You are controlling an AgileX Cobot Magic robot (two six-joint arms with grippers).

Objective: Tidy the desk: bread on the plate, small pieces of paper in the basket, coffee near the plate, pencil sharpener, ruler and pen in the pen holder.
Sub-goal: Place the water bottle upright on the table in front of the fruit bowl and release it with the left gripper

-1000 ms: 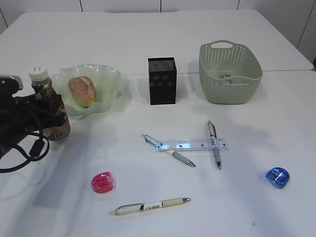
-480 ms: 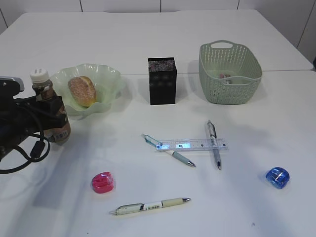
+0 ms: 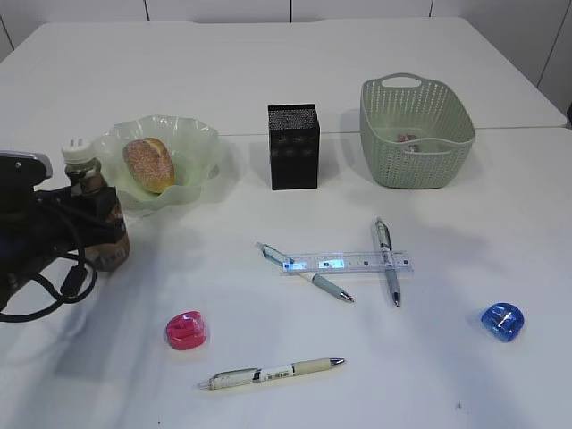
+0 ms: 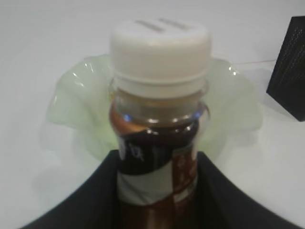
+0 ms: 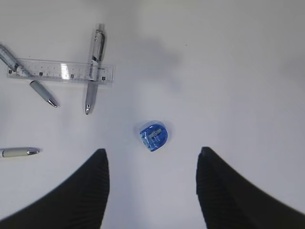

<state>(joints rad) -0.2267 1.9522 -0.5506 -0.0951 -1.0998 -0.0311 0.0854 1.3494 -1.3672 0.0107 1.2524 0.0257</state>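
Clenched left-gripper (image 4: 157, 191) jaws grasp the small clear-plastic brown coffee bottle (image 4: 159, 129) mid-label; smooth, top-heavy, likely slippery; right gripper (image 5: 152, 186) released.

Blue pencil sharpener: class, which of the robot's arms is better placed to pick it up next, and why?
The right. Its open, empty claw hangs high over the desk with the blue pencil sharpener in its view, while the left claw is closed on the coffee beside the plate.

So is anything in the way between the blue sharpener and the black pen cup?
Yes. The ruler with two pens across it lies on the desk roughly between the blue sharpener and the pen holder. Lifted over them, nothing visible blocks it.
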